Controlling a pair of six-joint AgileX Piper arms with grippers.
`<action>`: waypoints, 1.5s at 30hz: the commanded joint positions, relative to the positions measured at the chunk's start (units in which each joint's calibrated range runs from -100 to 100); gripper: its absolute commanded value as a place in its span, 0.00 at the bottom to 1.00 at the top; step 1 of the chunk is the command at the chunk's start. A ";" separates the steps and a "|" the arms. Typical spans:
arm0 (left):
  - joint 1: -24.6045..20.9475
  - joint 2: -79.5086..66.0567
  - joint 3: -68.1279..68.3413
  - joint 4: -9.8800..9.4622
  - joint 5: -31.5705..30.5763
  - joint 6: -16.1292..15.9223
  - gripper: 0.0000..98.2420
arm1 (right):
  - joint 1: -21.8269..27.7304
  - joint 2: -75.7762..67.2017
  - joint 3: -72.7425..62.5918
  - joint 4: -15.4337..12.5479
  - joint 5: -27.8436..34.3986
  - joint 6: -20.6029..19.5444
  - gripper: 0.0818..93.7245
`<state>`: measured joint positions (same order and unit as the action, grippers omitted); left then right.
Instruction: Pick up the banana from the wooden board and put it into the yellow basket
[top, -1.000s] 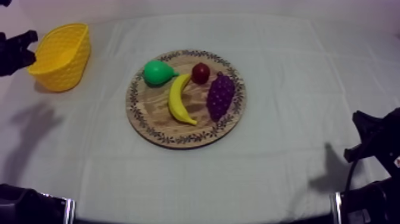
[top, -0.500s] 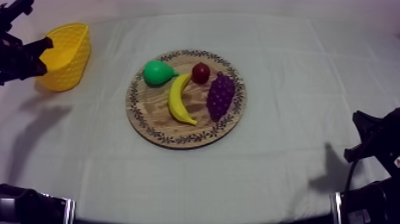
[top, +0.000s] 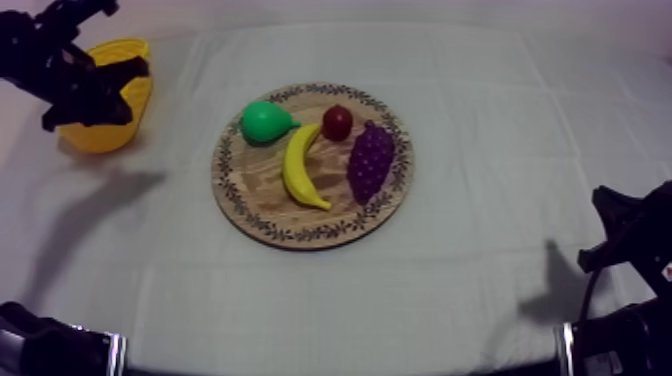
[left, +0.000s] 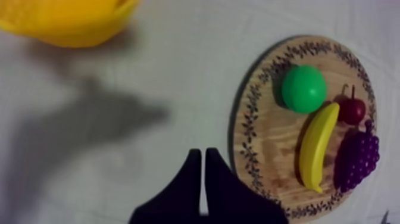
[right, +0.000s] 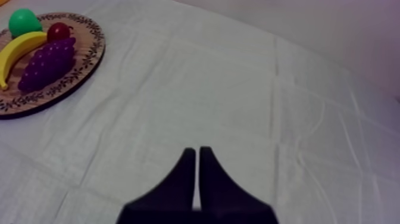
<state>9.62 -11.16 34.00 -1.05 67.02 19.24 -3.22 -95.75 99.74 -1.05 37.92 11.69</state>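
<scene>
The banana (top: 302, 165) lies mid-board on the wooden board (top: 258, 190), with the pear (top: 265, 121) at its 11 o'clock, the small red fruit (top: 337, 122) at 1 and the grapes (top: 370, 160) at 3. The yellow basket (top: 100, 138) stands well apart at the board's 10 o'clock. The left hand (left: 199, 152) hangs near the basket, fingers together and empty. The right hand (right: 197, 149), also closed together, is over bare bench cloth.
</scene>
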 joint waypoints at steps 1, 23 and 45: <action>3.12 2.17 -1.19 0.11 -0.16 0.57 0.00 | -0.07 -0.01 0.04 0.00 -0.02 0.00 0.00; 19.57 24.34 -19.15 4.05 -5.11 1.10 0.02 | -0.07 -0.01 0.04 0.00 -0.02 0.00 0.00; 20.08 24.58 -17.56 4.86 -7.41 0.61 0.54 | -0.15 -0.01 0.04 0.00 -0.02 0.00 0.00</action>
<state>29.78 13.42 16.48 3.78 59.56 19.74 -3.34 -95.75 99.74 -1.05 37.99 11.69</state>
